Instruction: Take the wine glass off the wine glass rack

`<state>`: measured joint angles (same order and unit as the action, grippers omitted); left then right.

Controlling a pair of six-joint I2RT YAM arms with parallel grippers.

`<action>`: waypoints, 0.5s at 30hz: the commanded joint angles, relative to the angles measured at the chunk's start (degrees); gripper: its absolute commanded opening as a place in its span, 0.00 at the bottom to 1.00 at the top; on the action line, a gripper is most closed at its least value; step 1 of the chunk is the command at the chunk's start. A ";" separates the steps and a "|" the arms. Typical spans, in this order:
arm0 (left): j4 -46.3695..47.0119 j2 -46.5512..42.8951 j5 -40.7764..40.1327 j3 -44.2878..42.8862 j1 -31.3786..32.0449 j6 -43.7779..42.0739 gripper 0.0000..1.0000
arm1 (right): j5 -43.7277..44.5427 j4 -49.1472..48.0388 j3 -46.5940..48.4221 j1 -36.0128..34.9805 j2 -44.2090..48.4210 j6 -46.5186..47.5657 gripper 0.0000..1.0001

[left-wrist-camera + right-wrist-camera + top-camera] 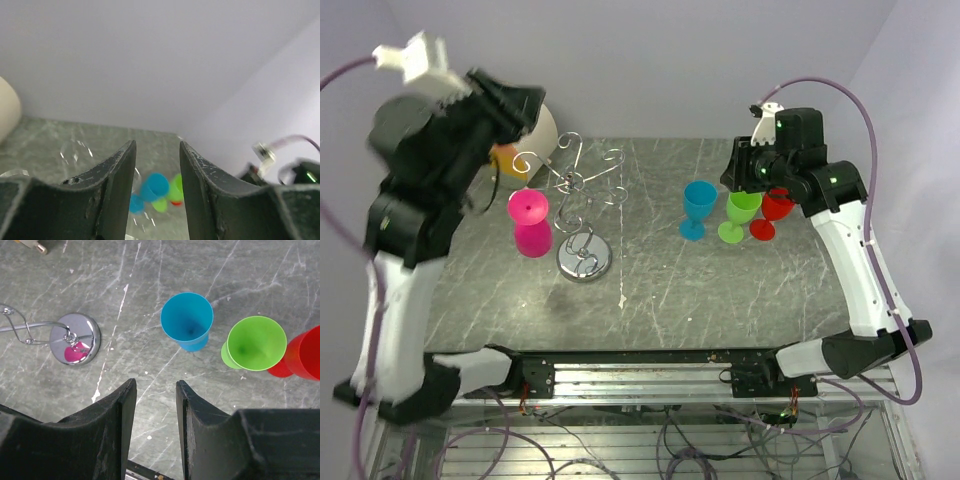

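Observation:
The wine glass rack [582, 200] of silver wire stands left of the table's middle on its round shiny base [584, 258]. A pink wine glass [531, 224] sits upside down, foot up, at the rack's left arm. It seems to hang there. My left gripper [535, 105] is raised high behind and left of the rack. In the left wrist view my left gripper [157, 145] is open and holds nothing. My right gripper [745, 175] hovers over the standing glasses on the right. The right wrist view shows my right gripper [155, 382] open and empty, with the rack's base [75, 338] at its left.
Blue [698, 208], green [739, 216] and red [772, 213] glasses stand upright in a row at the right. They show again in the right wrist view: blue [187, 320], green [255, 342] and red [305, 352]. A beige cylinder [542, 130] with an orange face lies behind the rack.

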<state>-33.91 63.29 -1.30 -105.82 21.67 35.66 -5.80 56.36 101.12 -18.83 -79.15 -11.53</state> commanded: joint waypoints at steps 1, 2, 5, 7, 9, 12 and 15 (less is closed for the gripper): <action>-6.32 15.88 -11.88 -13.58 -4.21 -4.94 0.50 | -0.14 -1.04 -0.08 -0.07 -1.33 1.26 0.37; -8.34 18.33 -8.11 -15.34 -11.31 -1.94 0.50 | -0.40 -1.14 0.03 -0.07 -1.54 1.17 0.37; -0.99 17.22 18.85 -4.44 -33.54 10.77 0.44 | -1.62 -0.72 0.65 -0.07 -2.23 1.25 0.37; 0.74 12.88 20.16 1.76 -37.55 12.33 0.43 | -1.79 -0.53 0.62 -0.07 -1.91 1.33 0.37; 3.17 4.79 19.28 9.52 -39.29 13.33 0.44 | -1.70 -0.72 0.21 -0.09 -1.02 1.51 0.37; -0.60 -5.67 13.91 14.59 -38.67 10.28 0.46 | -2.43 -1.53 -1.28 -0.11 0.79 1.30 0.37; -5.49 -13.99 12.38 20.32 -35.04 10.01 0.45 | -3.48 -2.31 -2.49 -0.09 2.24 1.06 0.37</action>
<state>-39.18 63.59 10.39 -88.14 -16.86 45.67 -7.49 55.79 99.90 -18.83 -79.81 -10.96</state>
